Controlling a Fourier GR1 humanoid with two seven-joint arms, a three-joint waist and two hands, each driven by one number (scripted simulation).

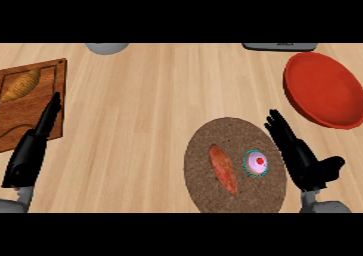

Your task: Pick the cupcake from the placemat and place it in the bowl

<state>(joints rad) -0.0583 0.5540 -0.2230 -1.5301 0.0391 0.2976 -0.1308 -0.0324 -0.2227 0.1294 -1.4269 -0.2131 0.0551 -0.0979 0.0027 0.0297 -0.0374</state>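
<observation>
Light wood worktop (pixel 154 100) is being shared: cupcake (pixel 255 163) on the placemat (pixel 236 131) near the front edge; red bowl (pixel 326 90) by the right edge; right hand (pixel 302 155) and left hand (pixel 30 150) are being held open, nothing grabbed.

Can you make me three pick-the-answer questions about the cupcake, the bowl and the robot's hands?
1. Where is the pink-frosted cupcake with a teal wrapper?
A. on the round brown cork placemat
B. in the bowl
C. on the wooden board

2. What colour is the big shallow bowl?
A. blue
B. red
C. white

3. What is the black right hand doing?
A. holding the cupcake
B. open beside the placemat
C. resting inside the bowl

Answers: 1 A, it sits on the mat beside a long orange food piece. 2 B, its whole surface is red. 3 B, its fingers are straight and hold nothing.
</observation>
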